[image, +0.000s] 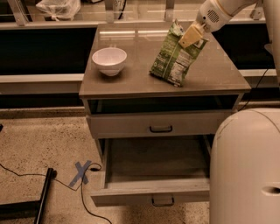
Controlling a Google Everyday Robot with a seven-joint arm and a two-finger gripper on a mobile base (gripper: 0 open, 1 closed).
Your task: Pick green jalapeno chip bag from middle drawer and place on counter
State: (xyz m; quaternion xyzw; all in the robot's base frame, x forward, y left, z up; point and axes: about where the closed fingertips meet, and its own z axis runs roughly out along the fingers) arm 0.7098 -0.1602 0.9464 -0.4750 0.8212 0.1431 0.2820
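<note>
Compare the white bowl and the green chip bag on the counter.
The white bowl sits upright and untouched; the green jalapeno chip bag stands tilted, its top being released by the gripper. The bowl is plain and round; the bag is printed and crinkly. Both rest on the counter.

The white arm (217, 12) comes into view at 1 o'clock and slants down toward 7 o'clock. At its end the gripper (191, 36) sits at 1 o'clock from the view's centre. Its tan jaws point to 7 o'clock and are opening at the top edge of the bag (175, 61). The rounded white base (247, 166) fills the 4 o'clock corner.
</note>
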